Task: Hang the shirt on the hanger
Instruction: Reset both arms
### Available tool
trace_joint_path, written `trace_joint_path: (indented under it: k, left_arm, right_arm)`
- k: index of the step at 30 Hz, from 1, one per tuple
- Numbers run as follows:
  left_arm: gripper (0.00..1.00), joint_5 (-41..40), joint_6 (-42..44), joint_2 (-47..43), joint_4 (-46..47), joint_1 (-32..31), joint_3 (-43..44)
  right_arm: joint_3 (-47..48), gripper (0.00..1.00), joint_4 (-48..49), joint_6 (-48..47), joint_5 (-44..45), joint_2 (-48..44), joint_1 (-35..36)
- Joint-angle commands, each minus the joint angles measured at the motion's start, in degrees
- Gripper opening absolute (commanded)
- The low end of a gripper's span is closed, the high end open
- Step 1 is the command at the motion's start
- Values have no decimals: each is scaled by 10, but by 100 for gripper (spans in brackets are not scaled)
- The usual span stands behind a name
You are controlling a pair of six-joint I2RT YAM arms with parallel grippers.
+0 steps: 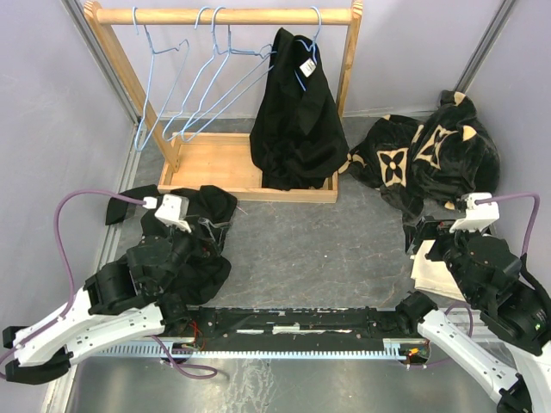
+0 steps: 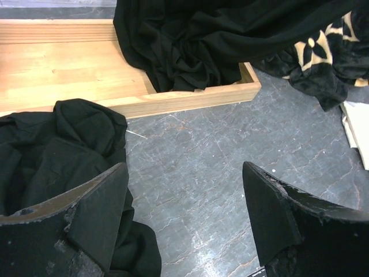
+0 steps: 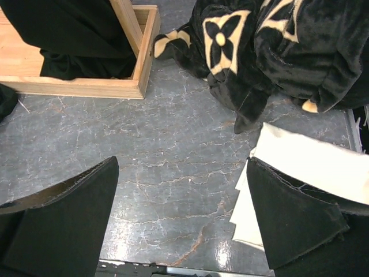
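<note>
Left gripper (image 2: 184,173), jaws spread and empty, is hovering with a loose black garment (image 2: 52,156) at its left; ahead, the shirt (image 1: 297,112) is hanging on the hanger (image 1: 319,33), so the hanging step appears done and withdrawing clear appears next.

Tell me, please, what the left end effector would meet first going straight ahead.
Probably the black shirt hanging on the rack; depth is unclear.

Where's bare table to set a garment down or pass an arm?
Free: the grey tabletop centre, bordered by the crumpled black garment, the wooden rack base and the flowered plush garment. Crowded: left, under the left gripper; right, where white cloth lies by the right gripper.
</note>
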Motion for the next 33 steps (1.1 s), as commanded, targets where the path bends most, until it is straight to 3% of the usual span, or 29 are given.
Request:
trace_joint_path:
  k: [1, 8, 14, 33]
  left_arm:
    - [86, -17, 13, -27, -1, -2, -5]
    - [95, -44, -2, -31, -62, -3, 32]
    - [97, -55, -27, -41, -101, -3, 22]
    - [96, -48, -24, -44, -92, -3, 10]
  right_arm:
    - [-1, 99, 5, 14, 28, -16, 0]
    - [-8, 99, 3, 20, 43, -26, 1]
    - [-14, 99, 12, 14, 27, -26, 1]
    - [-16, 99, 19, 0, -16, -8, 1]
